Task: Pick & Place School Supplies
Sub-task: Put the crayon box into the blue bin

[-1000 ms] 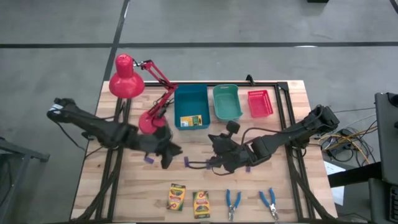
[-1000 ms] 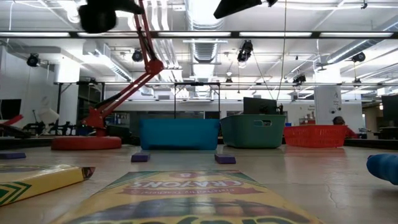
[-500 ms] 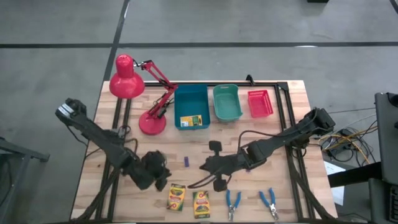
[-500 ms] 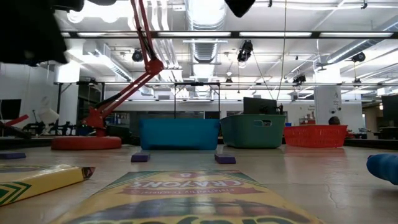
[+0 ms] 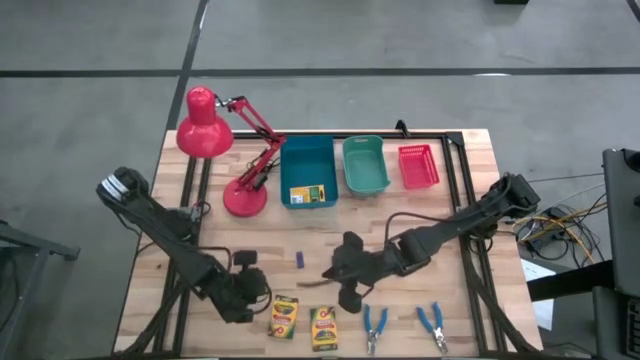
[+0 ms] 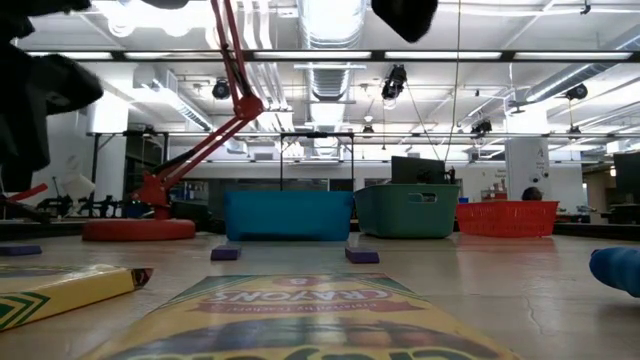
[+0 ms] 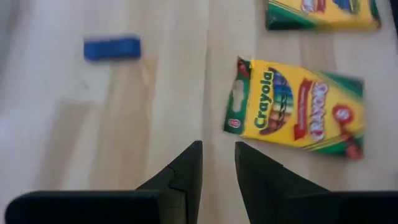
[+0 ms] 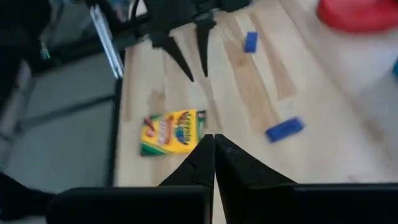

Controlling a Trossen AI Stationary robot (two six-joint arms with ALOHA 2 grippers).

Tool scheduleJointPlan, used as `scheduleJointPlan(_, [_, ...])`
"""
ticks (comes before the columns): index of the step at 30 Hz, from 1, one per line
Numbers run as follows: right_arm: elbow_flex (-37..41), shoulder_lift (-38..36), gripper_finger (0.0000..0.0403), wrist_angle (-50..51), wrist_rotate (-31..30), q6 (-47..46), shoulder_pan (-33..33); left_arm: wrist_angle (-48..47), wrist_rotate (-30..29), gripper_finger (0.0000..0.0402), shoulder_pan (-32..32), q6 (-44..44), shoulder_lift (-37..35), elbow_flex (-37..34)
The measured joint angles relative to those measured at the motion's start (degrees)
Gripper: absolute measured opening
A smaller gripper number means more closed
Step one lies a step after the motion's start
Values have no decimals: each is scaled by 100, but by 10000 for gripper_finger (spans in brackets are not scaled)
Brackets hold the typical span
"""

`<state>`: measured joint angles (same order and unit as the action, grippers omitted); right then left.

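Near the front edge of the tabletop (image 5: 470, 160), I have the left claw (image 5: 262, 305) hovering just beside a crayon box (image 5: 284, 316), its fingers (image 7: 186, 171) slightly parted and gripping nothing. I see a second crayon box (image 5: 324, 327) next to the first, two blue-handled tools (image 5: 375, 324) further right, and a third box in the blue bin (image 5: 307, 170). One purple block (image 5: 299, 260) lies mid-table. My right claw (image 5: 305, 286) is closed, empty, above the wood.
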<state>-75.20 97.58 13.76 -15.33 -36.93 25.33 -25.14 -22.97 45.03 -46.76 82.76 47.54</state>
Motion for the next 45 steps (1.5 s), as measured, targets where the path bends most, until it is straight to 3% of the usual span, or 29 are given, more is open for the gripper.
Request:
scheduleJointPlan(4, [-3, 39, 8, -173, 13, -555, 58, -6, 565, 99, 0, -1684, -91, 5])
scheduleJointPlan(9, [-13, 322, 8, -1053, -569, 793, 438, 184, 900, 99, 137, -4321, -149, 5])
scheduleJointPlan(11, [-13, 519, 8, -1410, -834, 1165, 569, 379, 881, 99, 193, -4938, -145, -1])
scheduleJointPlan(18, [-57, 1408, 8, -2670, -902, 999, 668, 774, 759, 99, 354, -4893, -138, -1])
scheduleJointPlan(23, [-443, 2145, 8, -2603, -582, 1030, 719, 816, 235, 99, 422, -5161, -125, -118])
scheduleJointPlan(27, [-814, 2569, 8, -2598, -542, 1143, 702, 937, 343, 99, 451, -5611, -125, -338])
scheduleJointPlan(34, [-1380, 3001, 8, -2616, -564, 1736, 702, 1936, 384, 99, 468, -5889, -120, -874])
scheduleJointPlan(45, [-1545, 3480, 8, -2593, -565, 1372, 592, 2218, 554, 99, 473, -6261, -118, -1245])
